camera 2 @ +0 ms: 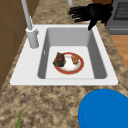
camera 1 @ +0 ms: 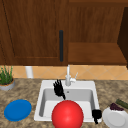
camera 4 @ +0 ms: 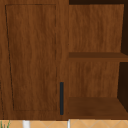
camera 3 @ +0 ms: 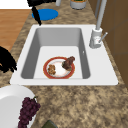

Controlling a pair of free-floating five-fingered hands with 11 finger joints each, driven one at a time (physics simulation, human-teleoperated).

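My left hand (camera 1: 58,88) hangs in the air over the sink (camera 1: 46,100), fingers straight and spread upward, holding nothing; in the right side view the left hand (camera 3: 37,6) is at the top left. My right hand (camera 1: 96,115) floats at the sink's front right corner beside the white plate (camera 1: 115,119), with its fingers (camera 2: 76,12) stretched out and spread. On the sink floor lies a red-rimmed plate (camera 2: 80,65) carrying a dark piece of food (camera 2: 59,60) and a brown one (camera 2: 74,58). In the front view a plain red ball hides part of the sink's front.
A faucet (camera 1: 68,76) stands behind the basin. A blue plate (camera 1: 17,110) and a potted plant (camera 1: 6,78) are on the left counter. The white plate holds grapes (camera 3: 27,111); a green thing (camera 1: 122,102) lies behind it. Above are a cabinet door with a dark handle (camera 4: 61,98) and open shelves (camera 4: 96,55).
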